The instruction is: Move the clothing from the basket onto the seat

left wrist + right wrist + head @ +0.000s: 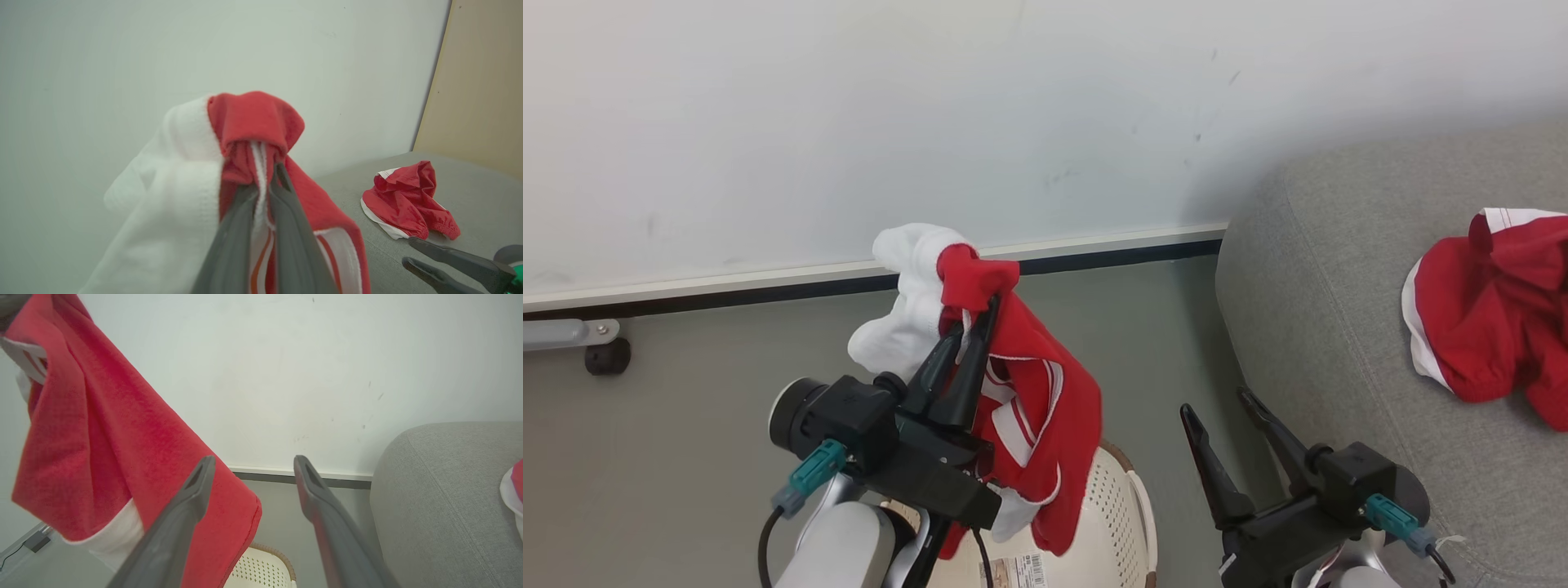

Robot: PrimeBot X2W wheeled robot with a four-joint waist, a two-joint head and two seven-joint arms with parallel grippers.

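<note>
Head view, nearest first: the cream basket (1115,506) shows at the bottom edge with part of its brown rim. Just above it the left fingers (970,363) are pinched almost together on a red-and-white garment (1045,408). It hangs bunched from their tips, and its lower folds drape in front of the basket; whether they touch it I cannot tell. Beside them the right fingers (1207,461) stand spread wide with nothing between them, close to the left edge of the grey seat (1339,286). Farther off, a second red garment (1486,318) lies crumpled on the seat, well in from that edge. Behind everything stands the white wall (931,122).
</note>
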